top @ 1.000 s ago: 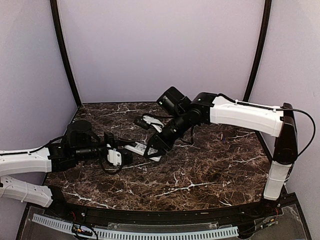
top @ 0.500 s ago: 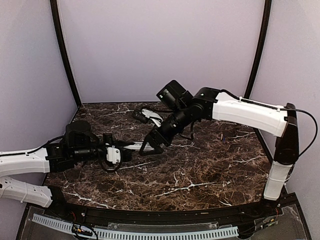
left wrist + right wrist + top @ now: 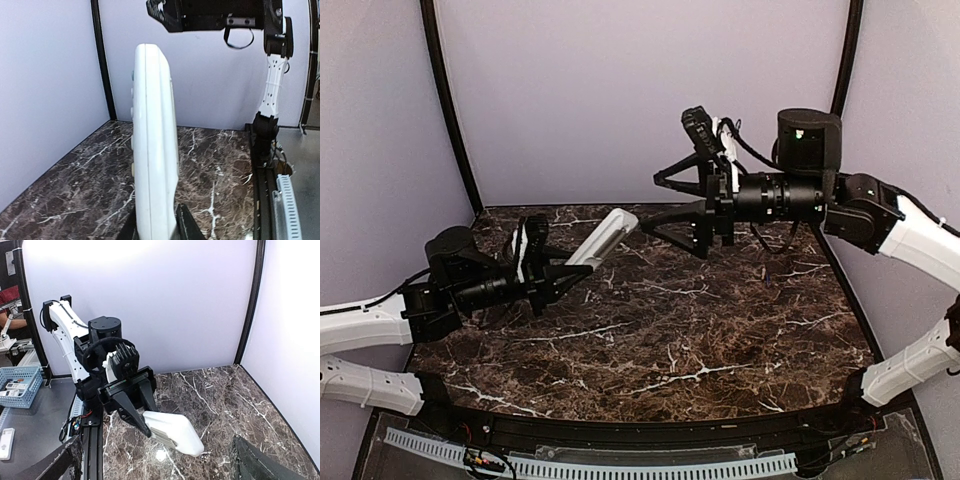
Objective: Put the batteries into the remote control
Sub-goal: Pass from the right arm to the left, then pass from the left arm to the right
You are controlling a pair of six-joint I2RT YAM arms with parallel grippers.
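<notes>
Batteries showed in the remote's open compartment; left gripper clamped the slim white plastic remote control aloft, right gripper gaped wide and empty; loading looked done.

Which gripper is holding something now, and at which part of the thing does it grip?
The left gripper holds the remote by its lower end, fingers on its front and back faces. The right gripper is open and empty.
</notes>
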